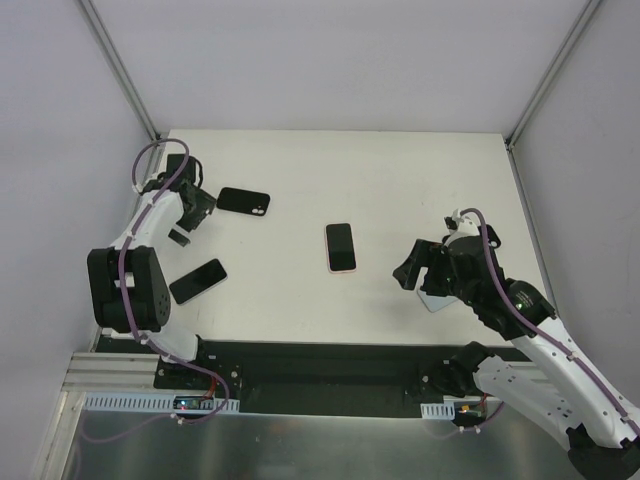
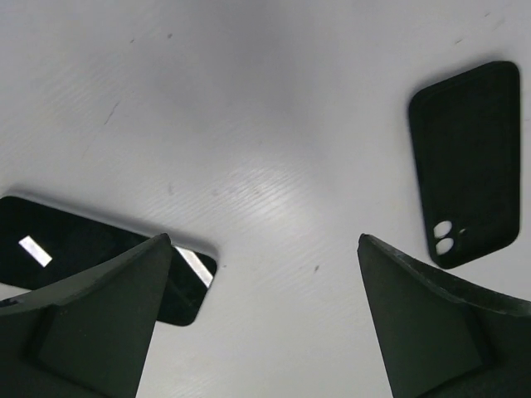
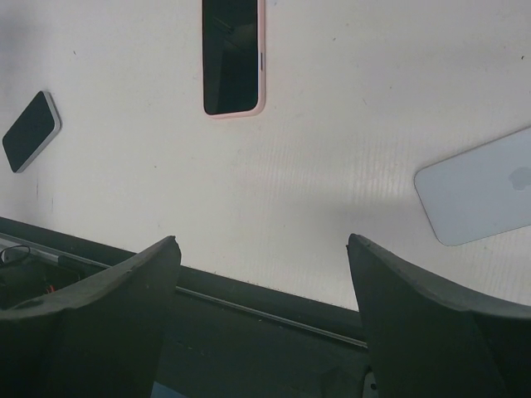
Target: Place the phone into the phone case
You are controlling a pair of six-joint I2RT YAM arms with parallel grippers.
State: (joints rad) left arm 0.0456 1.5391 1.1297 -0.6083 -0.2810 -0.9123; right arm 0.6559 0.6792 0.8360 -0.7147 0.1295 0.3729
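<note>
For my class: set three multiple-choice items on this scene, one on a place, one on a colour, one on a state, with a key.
1. The pink-edged phone lies: A by the table's middle; B at its far right corner; C under the left arm.
2. The phone case is: A white; B black; C pink.
3. The right end effector is: A shut on a phone; B shut, empty; C open, empty.
Key: A, centred in the top view; B, dark with camera cutouts; C, fingers apart, nothing between.
</note>
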